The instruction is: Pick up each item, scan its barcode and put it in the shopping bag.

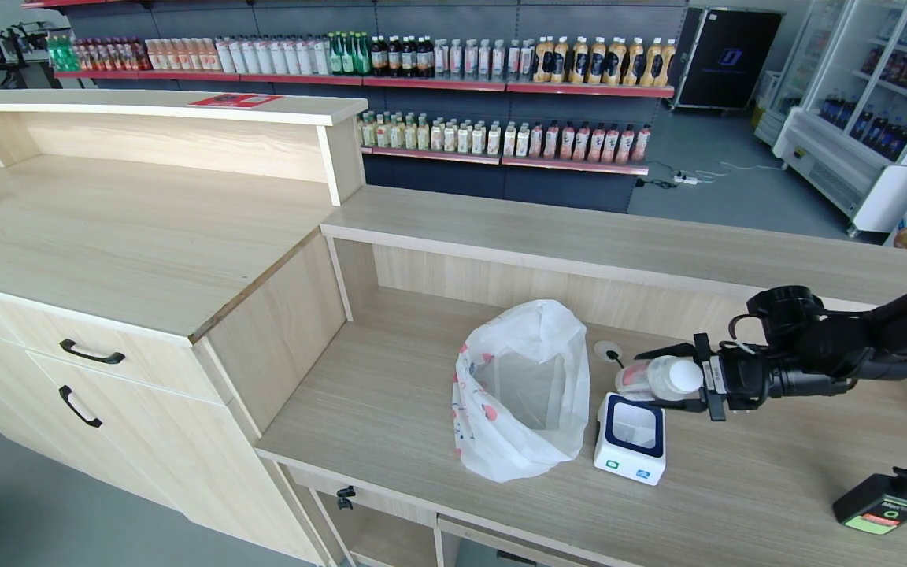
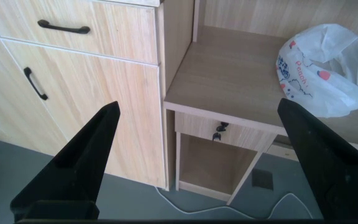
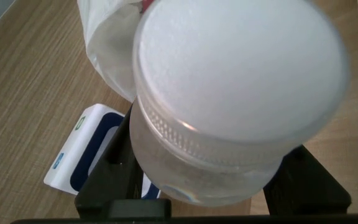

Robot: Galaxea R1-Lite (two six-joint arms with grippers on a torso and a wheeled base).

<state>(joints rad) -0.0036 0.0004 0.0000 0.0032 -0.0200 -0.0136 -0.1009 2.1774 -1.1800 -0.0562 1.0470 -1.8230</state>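
**Right gripper** (image 1: 670, 378) over the barcode scanner (image 1: 631, 437); its fingers (image 3: 309, 186) are clamped on a clear, white-capped bottle (image 1: 654, 378), held above the scanner's far edge and off the surface (image 1: 390, 394). The bottle's long axis runs roughly level, cap toward the wrist, base toward the shopping bag (image 1: 524, 394); a pale pink label wraps its body; whether a barcode faces the scanner's window cannot be told.

The bag stands open-mouthed just beside the scanner, on its left, the side the bottle's base points to; the coming move is therefore likely a short carry along the bottle's own axis from scanner to bag mouth, and the right arm is plainly the nearer.

**Left gripper** (image 2: 197, 168) hangs well to the scanner's left, off the surface's edge, facing the cabinet drawers (image 2: 64, 28); its fingers (image 2: 73, 168) are spread apart with nothing between them.

A black pump bottle (image 1: 882, 500) lies on the surface well to the scanner's right.

**Print:** red motifs on the bag, a green-and-red label on the black pump bottle, small icons on the scanner; only "Peach" on the bag is legible.
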